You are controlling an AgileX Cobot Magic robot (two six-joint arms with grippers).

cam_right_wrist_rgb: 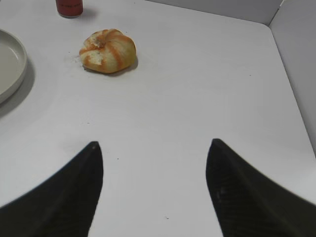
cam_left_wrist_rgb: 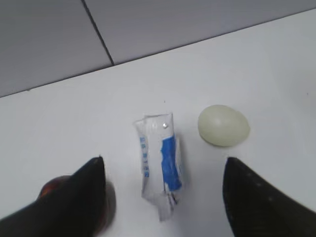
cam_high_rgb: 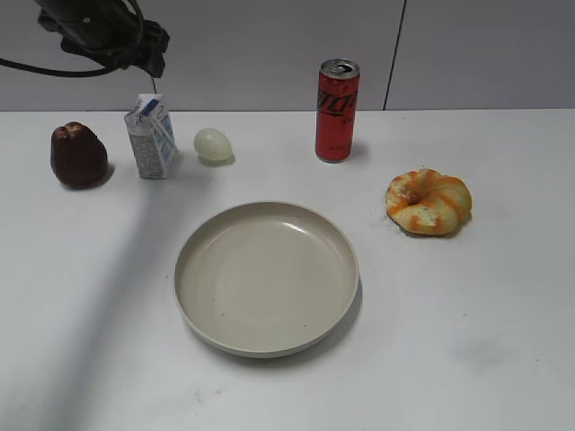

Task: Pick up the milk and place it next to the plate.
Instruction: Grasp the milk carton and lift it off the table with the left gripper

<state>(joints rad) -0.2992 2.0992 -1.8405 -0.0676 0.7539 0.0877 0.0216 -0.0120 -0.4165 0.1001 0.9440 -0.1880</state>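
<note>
Pale egg [cam_high_rgb: 213, 144] just right of the milk [cam_high_rgb: 151, 136], dark fruit [cam_high_rgb: 78, 154] left, possibly an apple. Left gripper [cam_left_wrist_rgb: 163, 170] spread wide, empty, directly above the upright milk. Plate [cam_high_rgb: 267, 339] well apart, nearer the camera.

A lab-style test bench: a bare white table [cam_high_rgb: 467, 359] backed by plain grey wall panels [cam_high_rgb: 269, 45], with toy-like food props set apart.

Neither the red can [cam_high_rgb: 337, 109] nor milk [cam_high_rgb: 151, 136] shows legible lettering.
</note>
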